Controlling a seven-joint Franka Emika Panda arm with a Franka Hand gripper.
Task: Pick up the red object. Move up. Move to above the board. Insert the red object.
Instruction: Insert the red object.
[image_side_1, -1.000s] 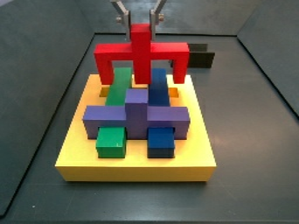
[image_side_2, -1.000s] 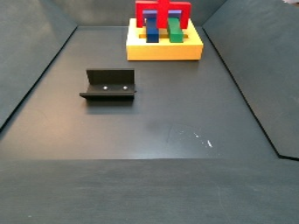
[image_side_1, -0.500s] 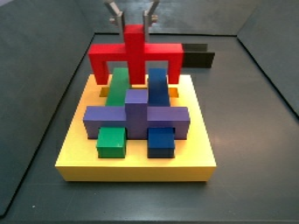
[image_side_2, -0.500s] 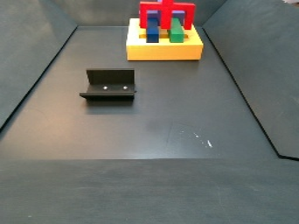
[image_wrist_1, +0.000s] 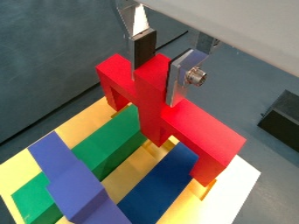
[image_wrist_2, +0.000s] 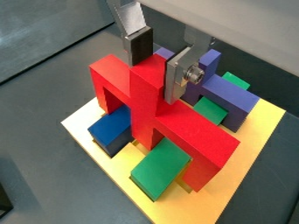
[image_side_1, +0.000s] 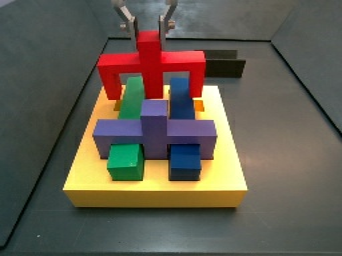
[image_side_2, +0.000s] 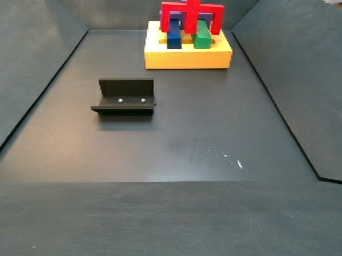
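Dark grey bench (image_side_2: 174, 150) fills both side views, walled by grey panels. Nearest in a side view stands the fixture (image_side_2: 126, 97), well apart from everything else; in a side view (image_side_1: 227, 65) it shows as a dark block just behind the board's far edge.

Farther back lies the board (image_side_1: 154, 183), a thick yellow slab (image_side_2: 187, 56). At its near end show the ends of a green bar (image_side_1: 127, 160) and a blue bar (image_side_1: 185, 160), and behind them a purple cross-shaped block (image_side_1: 155, 127). The long green (image_wrist_1: 105, 149) and blue (image_wrist_1: 163, 185) bars run back under it, with an orange patch (image_side_1: 198, 103) at the slab's side.

Over the far part of the board is the red object (image_side_1: 150, 66), its wide bar spanning the green and blue bars, its legs pointing down beside them; whether the legs touch the slab cannot be told. The gripper (image_wrist_1: 159, 59) is closed on the object's upright stem, silver fingers (image_wrist_2: 179, 76) pressed against either side of it in both wrist views.
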